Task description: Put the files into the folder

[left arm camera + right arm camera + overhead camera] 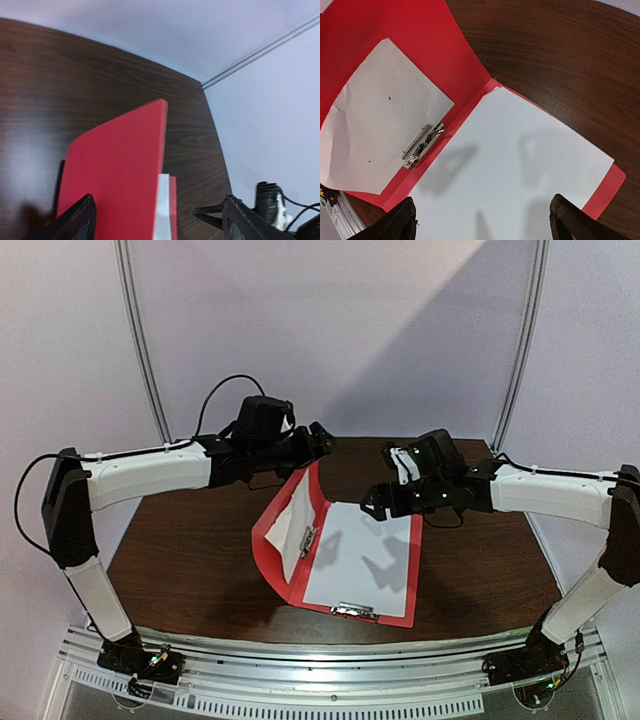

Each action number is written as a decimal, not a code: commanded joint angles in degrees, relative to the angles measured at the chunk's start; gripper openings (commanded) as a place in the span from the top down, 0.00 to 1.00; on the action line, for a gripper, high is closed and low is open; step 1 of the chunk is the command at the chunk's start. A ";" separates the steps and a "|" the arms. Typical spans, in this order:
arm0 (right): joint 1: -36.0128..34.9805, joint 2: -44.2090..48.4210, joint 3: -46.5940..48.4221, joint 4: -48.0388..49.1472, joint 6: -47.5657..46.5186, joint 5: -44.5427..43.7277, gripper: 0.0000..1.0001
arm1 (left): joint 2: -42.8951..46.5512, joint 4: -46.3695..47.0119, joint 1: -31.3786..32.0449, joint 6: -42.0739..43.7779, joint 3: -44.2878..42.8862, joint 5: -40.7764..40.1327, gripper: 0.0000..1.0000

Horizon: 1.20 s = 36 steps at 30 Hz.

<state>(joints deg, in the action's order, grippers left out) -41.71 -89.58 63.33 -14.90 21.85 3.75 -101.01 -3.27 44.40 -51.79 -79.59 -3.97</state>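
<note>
The red folder (414, 580) lies open on the table, its left flap (120, 170) tilted up off the surface. A large white file (365, 560) lies flat on the right half. A smaller white file (385, 115) rests against the raised flap, beside a metal clip (422, 146) at the fold. My left gripper (318, 443) hovers at the flap's top corner. It is open, and in the left wrist view the flap stands between its spread fingers (80, 220) without being pinched. My right gripper (385, 492) hangs open above the large file (515, 165), touching nothing.
A second metal clip (352, 610) sits at the folder's near edge. The dark wooden table (190, 550) ends at pale walls behind and to the right (270, 125). The metal rail (320, 670) carrying both arm bases runs along the near edge.
</note>
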 commanded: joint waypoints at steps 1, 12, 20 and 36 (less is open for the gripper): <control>1.54 2.16 -0.98 -1.29 1.19 -1.29 0.08 | -0.43 -5.21 1.32 2.02 -5.79 0.60 0.12; 5.25 7.54 -2.35 -2.26 2.85 -1.70 0.08 | -4.36 -1.95 6.31 -1.35 -7.88 4.69 0.10; 6.56 15.62 -3.99 -5.22 2.41 -5.82 0.07 | -11.51 6.88 11.94 -4.08 -8.80 4.88 0.15; 6.57 27.13 -16.25 -5.00 6.15 -6.64 0.08 | -23.59 27.05 15.80 -8.83 3.65 1.66 0.25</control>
<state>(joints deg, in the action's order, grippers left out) -35.38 -64.03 49.74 -19.81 26.26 -3.51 -122.45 15.73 59.72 -59.72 -79.88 -0.12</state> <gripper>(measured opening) 0.924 0.757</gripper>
